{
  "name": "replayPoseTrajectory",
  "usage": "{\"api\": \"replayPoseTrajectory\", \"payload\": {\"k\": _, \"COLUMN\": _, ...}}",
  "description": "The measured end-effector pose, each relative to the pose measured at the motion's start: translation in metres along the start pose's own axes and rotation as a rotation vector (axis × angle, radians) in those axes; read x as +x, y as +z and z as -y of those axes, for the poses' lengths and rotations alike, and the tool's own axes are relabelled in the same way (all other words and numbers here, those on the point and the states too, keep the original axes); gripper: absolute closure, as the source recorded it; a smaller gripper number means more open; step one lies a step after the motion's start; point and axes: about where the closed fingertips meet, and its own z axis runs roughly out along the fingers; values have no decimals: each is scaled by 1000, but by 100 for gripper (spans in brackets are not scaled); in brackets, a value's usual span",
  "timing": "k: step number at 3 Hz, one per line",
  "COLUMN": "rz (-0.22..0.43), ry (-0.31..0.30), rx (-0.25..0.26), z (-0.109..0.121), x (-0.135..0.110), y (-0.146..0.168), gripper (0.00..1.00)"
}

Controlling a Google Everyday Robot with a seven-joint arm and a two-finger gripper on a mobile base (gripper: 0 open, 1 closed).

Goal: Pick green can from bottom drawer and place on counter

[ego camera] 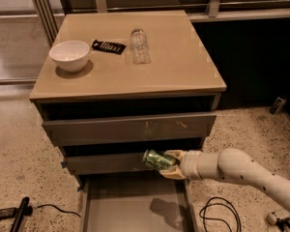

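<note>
My gripper (pixel 165 163) is shut on the green can (pixel 156 159), holding it on its side in front of the middle drawer, well above the open bottom drawer (pixel 106 211). The white arm reaches in from the lower right. The can's shadow falls on the drawer's grey floor. The beige counter (pixel 174 66) is above, at the top of the cabinet.
On the counter stand a white bowl (pixel 70 55), a black flat packet (pixel 108 46) and a clear bottle. The two upper drawers (pixel 130 128) are pushed in. Black cables (pixel 220 214) lie on the speckled floor at right, a black tool (pixel 17 215) at left.
</note>
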Motion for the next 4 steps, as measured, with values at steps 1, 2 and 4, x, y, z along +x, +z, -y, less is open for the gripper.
{"api": "replayPoseTrajectory", "payload": {"k": 1, "rz": 36, "ry": -42, "rx": 17, "z": -7, "x": -15, "y": -28, "gripper": 100}}
{"api": "replayPoseTrajectory", "payload": {"k": 2, "rz": 111, "ry": -127, "rx": 63, "z": -7, "x": -51, "y": -88, "gripper": 100}}
{"api": "replayPoseTrajectory", "payload": {"k": 4, "rz": 197, "ry": -247, "rx": 123, "z": 14, "x": -114, "y": -187, "gripper": 100}}
